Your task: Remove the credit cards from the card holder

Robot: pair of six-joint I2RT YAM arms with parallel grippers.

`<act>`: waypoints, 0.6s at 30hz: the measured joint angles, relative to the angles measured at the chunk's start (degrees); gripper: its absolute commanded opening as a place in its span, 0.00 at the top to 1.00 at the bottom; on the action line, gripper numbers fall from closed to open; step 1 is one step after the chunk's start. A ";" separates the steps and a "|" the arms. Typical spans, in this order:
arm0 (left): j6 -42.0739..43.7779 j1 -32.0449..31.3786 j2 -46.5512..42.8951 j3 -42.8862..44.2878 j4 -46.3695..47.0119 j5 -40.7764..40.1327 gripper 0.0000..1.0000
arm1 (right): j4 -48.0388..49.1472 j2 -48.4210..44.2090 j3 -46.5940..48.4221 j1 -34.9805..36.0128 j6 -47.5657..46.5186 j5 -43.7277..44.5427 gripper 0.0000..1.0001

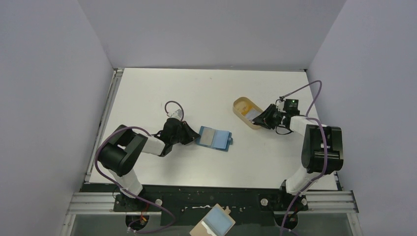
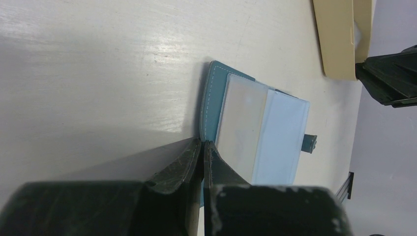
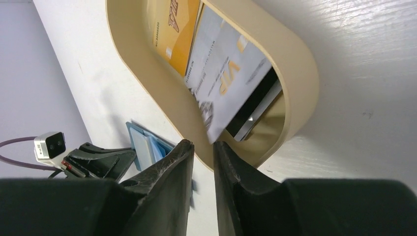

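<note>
The teal-blue card holder (image 1: 214,138) lies open on the white table, light-blue inside up, with its snap tab to the right. My left gripper (image 1: 193,135) is shut on its left edge; in the left wrist view the jaws (image 2: 202,142) pinch the teal rim of the card holder (image 2: 260,128). A pale grey panel fills its left half. Three credit cards lie in the tan oval tray (image 3: 300,73): an orange one (image 3: 179,29), a white one (image 3: 226,73) and a dark one (image 3: 255,110). My right gripper (image 3: 202,143) is slightly open at the tray's rim, the white card's corner just beyond its tips.
The tan oval tray (image 1: 241,104) sits right of centre on the table, with my right gripper (image 1: 259,119) at its near end. A tan board with a light-blue rectangle (image 1: 212,223) lies below the table's front edge. Grey walls close in three sides.
</note>
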 measured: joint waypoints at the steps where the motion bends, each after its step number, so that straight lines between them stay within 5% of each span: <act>1: 0.00 0.00 0.00 0.04 -0.09 0.02 1.00 | 0.09 0.00 0.00 -0.22 0.09 -0.02 0.75; 18: 1.36 0.00 -0.20 1.73 -3.28 0.42 1.00 | -8.26 -6.34 4.20 -1.40 -1.18 0.83 0.70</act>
